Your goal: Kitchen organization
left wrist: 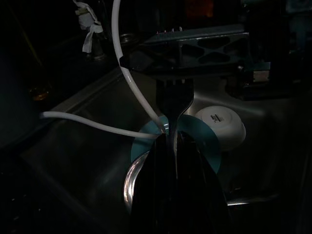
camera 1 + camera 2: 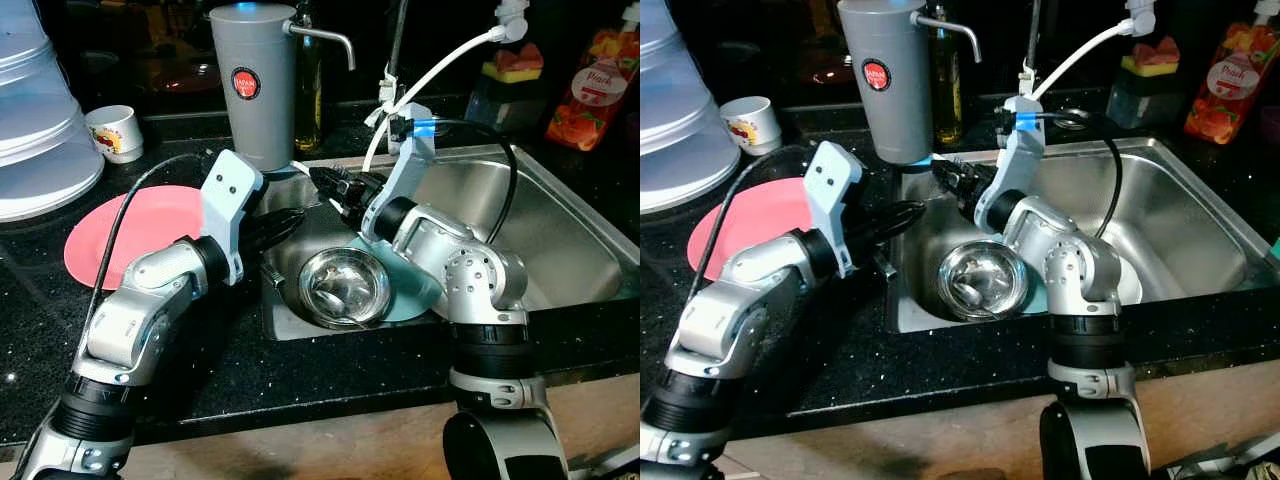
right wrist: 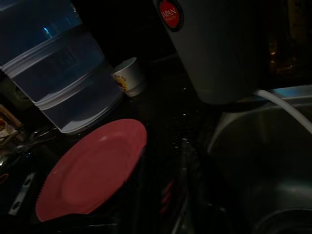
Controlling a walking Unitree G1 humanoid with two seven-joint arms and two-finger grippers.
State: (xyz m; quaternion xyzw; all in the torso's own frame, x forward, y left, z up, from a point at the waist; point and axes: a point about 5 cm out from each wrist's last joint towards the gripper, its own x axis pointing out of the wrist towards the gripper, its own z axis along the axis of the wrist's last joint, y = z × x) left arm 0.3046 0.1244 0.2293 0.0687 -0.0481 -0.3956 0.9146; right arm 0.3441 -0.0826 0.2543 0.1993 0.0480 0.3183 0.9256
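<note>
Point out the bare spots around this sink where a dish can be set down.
Free: the black counter strip in front of the steel sink, and the sink's right half. Crowded: the sink's left half, where the steel bowl sits on a teal plate under both grippers; and the left counter, with the pink plate, small white cup and grey canister.

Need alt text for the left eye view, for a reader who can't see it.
Both grippers, left gripper and right gripper, meet over a steel sink, above a steel bowl on a teal plate. A pink plate and grey dispenser sit on the black counter.
</note>
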